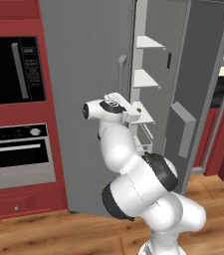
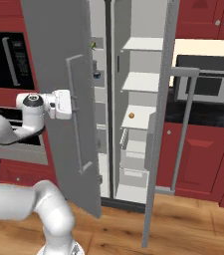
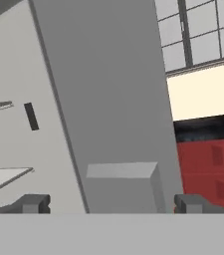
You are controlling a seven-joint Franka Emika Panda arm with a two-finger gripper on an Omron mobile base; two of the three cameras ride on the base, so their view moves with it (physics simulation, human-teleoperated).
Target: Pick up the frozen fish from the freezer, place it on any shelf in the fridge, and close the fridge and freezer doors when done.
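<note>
The gripper (image 2: 72, 105) is held at the freezer door (image 2: 58, 89) beside its handle (image 2: 78, 114), probably for swinging it. The jaws are seen spread apart, empty. A small orange item (image 2: 131, 115) lies on a fridge shelf (image 2: 141, 110); whether it is the fish cannot be told.

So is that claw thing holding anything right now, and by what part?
Nothing. The gripper is open, its fingertips wide apart with empty air between them, facing the fridge door.

No legible text, labels or numbers anywhere.
</note>
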